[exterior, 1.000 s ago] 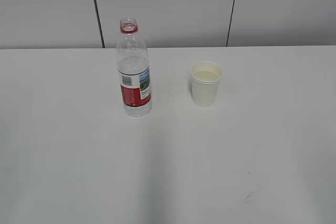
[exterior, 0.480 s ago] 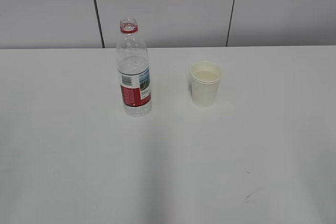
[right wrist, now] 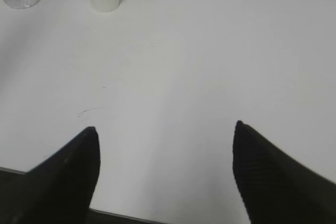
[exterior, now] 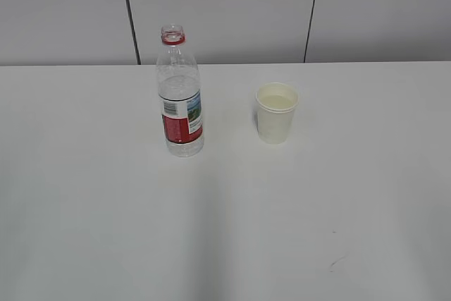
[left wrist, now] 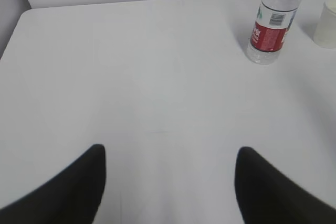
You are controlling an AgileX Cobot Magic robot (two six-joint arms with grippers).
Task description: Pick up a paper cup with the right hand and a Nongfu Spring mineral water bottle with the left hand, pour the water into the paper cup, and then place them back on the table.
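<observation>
On the bench stand bottle & cup – upright, easy to grab – both hands' fingers wide apart, holding nothing.

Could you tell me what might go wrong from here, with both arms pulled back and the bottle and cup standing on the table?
The Nongfu Spring mineral water bottle stands uncapped with water in it, so a clumsy approach by the left hand could tip and spill it. The paper cup looks light and already holds liquid; the right hand, jaws open, might knock or crush it.
</observation>
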